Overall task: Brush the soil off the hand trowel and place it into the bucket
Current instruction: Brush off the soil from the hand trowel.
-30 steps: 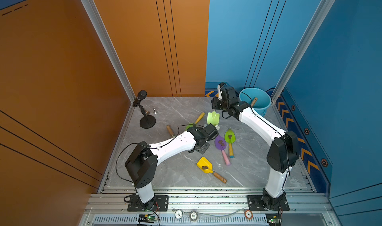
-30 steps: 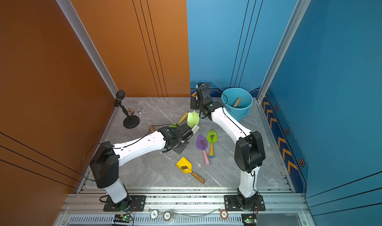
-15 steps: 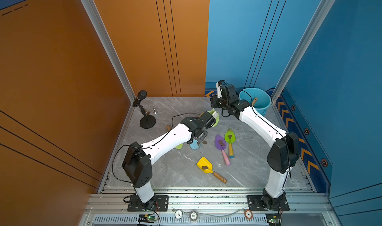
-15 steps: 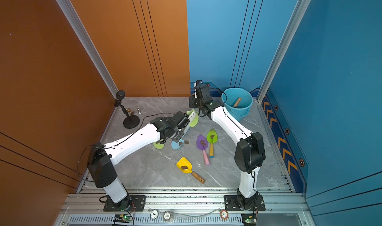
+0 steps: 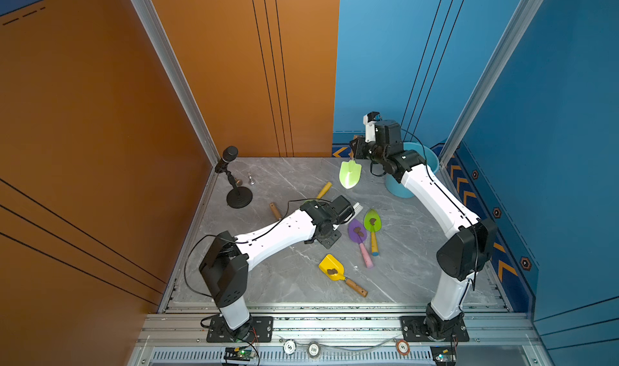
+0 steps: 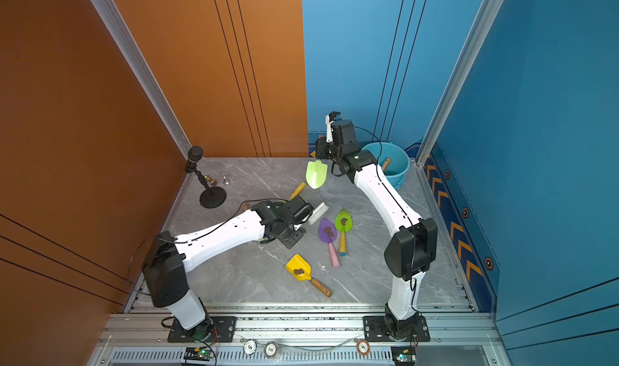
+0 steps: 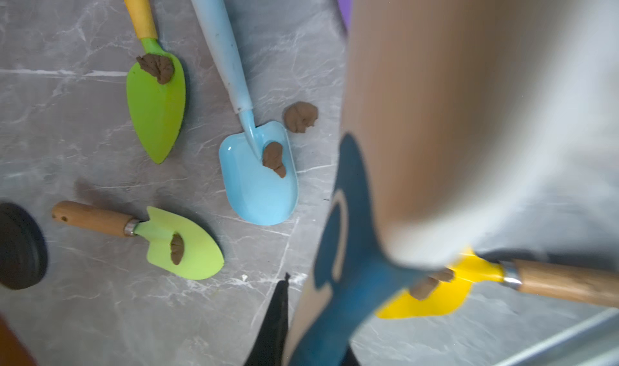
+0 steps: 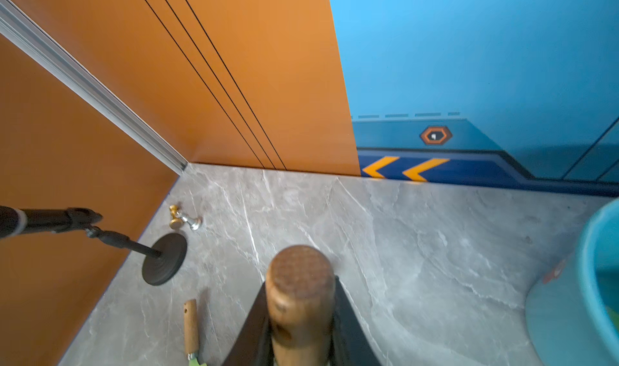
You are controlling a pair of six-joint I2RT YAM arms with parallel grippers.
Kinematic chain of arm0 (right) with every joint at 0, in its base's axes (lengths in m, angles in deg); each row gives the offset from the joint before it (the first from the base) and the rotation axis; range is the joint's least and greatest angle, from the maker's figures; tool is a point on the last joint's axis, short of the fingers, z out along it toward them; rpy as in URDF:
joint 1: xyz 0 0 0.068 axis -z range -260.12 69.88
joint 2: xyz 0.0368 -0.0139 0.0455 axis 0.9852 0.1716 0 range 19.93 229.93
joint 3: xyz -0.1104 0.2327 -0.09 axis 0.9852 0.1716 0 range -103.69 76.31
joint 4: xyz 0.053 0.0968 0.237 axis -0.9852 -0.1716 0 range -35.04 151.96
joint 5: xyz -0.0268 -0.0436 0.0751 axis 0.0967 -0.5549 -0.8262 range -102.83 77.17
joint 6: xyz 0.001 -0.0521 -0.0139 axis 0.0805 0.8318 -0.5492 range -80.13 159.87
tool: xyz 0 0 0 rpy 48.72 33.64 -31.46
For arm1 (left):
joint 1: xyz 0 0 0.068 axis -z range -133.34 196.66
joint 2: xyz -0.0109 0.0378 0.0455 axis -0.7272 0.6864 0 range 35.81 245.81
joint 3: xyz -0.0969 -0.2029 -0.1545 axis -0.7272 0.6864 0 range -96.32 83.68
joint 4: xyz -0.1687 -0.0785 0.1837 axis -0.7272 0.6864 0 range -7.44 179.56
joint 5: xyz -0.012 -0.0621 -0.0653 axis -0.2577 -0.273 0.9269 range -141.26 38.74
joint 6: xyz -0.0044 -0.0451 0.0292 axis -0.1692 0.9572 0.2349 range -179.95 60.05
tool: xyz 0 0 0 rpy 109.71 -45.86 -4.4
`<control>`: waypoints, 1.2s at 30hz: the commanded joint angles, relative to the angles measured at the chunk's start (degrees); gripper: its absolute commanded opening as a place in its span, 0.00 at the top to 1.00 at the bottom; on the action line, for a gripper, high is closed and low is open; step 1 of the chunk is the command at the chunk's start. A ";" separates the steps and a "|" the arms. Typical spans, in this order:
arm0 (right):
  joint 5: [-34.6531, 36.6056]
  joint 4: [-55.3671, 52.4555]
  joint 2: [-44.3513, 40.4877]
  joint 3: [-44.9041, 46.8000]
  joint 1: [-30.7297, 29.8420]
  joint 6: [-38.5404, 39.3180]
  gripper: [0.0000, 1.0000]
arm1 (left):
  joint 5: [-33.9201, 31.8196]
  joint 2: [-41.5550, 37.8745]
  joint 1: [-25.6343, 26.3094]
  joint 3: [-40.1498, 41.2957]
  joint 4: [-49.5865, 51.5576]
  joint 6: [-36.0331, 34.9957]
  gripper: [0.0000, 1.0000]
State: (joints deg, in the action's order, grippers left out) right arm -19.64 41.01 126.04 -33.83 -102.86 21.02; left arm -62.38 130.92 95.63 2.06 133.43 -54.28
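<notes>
Wooden handle (image 8: 299, 274) — likely light, stiff, grippy, the sound hold on the pale-green trowel (image 5: 350, 176) — sits clamped in the right gripper (image 8: 300, 320); left gripper (image 6: 306, 214) pinches the brush (image 6: 319, 212).

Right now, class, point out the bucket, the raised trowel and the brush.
bucket (image 6: 400, 178), in a top view, on its outer wall.
raised trowel (image 5: 350, 175), in a top view, on its light-green blade.
brush (image 6: 318, 212), in a top view, on its white bristles.
</notes>
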 commanded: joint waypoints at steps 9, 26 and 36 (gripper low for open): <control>-33.75 17.28 -6.22 5.95 4.26 7.16 0.87 | 50.06 -10.21 -27.84 -3.56 -2.40 10.69 1.00; -49.74 26.31 -6.02 1.29 1.31 -3.70 0.89 | 58.72 -9.68 -27.59 -7.50 -0.57 9.01 1.00; -46.18 22.24 -5.61 -0.85 0.93 -0.99 0.90 | 46.66 -8.00 -17.11 -3.87 1.46 7.40 1.00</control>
State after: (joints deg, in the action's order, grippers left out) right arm -68.07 63.94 121.16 -33.05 -101.99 18.49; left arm -11.71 122.28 75.50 -3.30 133.34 -45.12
